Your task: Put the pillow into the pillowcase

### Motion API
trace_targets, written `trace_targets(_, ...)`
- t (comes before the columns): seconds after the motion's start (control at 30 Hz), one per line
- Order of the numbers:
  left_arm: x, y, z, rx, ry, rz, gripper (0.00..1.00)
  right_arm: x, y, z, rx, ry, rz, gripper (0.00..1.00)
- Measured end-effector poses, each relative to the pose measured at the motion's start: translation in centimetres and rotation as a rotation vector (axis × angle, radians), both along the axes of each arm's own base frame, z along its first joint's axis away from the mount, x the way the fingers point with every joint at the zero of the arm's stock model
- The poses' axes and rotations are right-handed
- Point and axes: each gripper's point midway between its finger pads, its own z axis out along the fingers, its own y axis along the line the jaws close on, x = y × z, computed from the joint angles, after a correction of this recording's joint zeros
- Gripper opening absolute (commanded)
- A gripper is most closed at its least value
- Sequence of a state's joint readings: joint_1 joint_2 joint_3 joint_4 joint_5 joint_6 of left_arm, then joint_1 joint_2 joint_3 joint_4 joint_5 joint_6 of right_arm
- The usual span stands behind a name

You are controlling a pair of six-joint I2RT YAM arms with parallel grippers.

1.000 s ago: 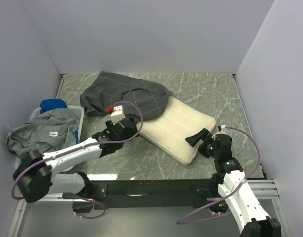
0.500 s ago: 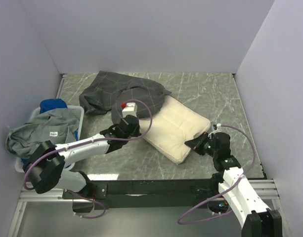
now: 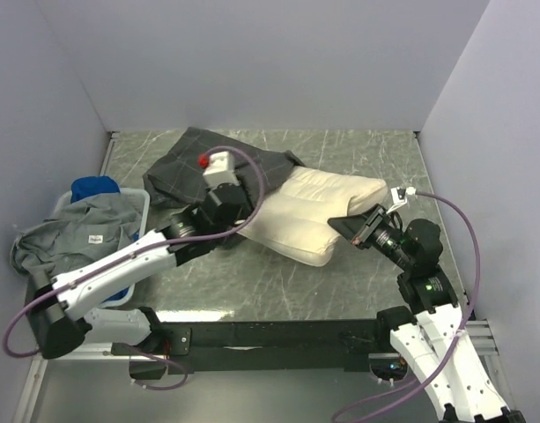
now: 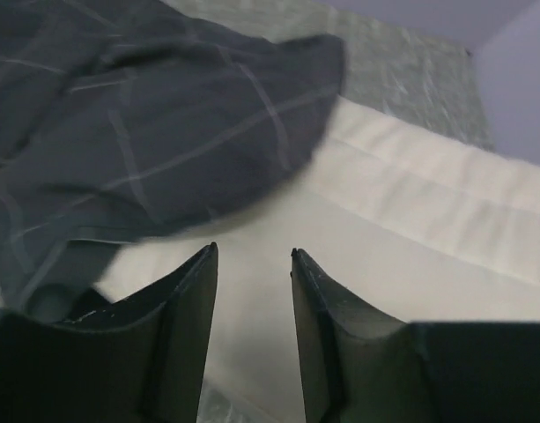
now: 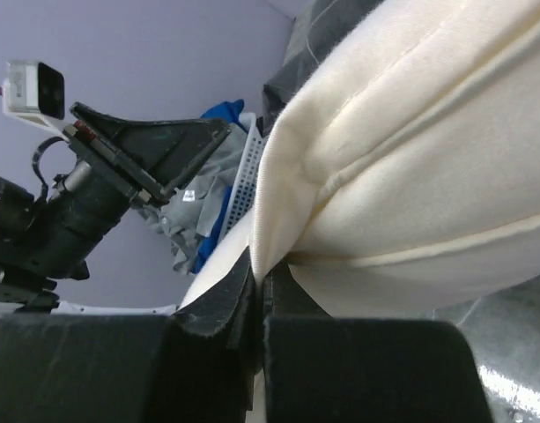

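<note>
The cream-white pillow (image 3: 315, 214) lies bunched up in the middle of the table, its far left end tucked under the dark checked pillowcase (image 3: 192, 159). My right gripper (image 3: 350, 231) is shut on the middle of the pillow's right end, which it holds off the table; in the right wrist view the fabric edge is pinched between the jaws (image 5: 259, 269). My left gripper (image 3: 250, 214) hovers at the pillow's left end beside the pillowcase's edge. In the left wrist view it (image 4: 252, 256) stands open over the pillow (image 4: 410, 220), holding nothing, with the pillowcase (image 4: 146, 115) just beyond.
A white basket (image 3: 142, 207) at the left edge holds a plain grey garment (image 3: 85, 233) and a blue cloth (image 3: 95, 188). Lilac walls close the table on three sides. Marbled tabletop (image 3: 366, 159) shows behind and to the right of the pillow.
The right gripper has shut on the middle of the pillow's right end, lifted it and pushed it back, bunching the pillow. The left arm has risen and moved back to the pillowcase's edge.
</note>
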State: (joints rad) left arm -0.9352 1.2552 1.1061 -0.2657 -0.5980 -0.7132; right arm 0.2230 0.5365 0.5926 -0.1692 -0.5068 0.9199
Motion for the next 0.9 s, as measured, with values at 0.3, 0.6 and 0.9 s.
trace_targets(0.3, -3.7, 10.6, -10.6, 0.058, 0.135, 0.254, 0.49, 0.0, 0.0, -3.2, -0.021, 0.116, -0.001, 0.00)
trace_targets(0.6, -3.6, 13.7, -18.0, 0.130, 0.252, 0.355, 0.76, 0.0, -0.1, -2.7, -0.038, 0.127, -0.008, 0.00)
trace_targets(0.9, 1.1, 12.6, -20.4, 0.144, 0.259, 0.334, 0.01, -0.2, -0.4, -1.5, -0.054, 0.121, -0.017, 0.00)
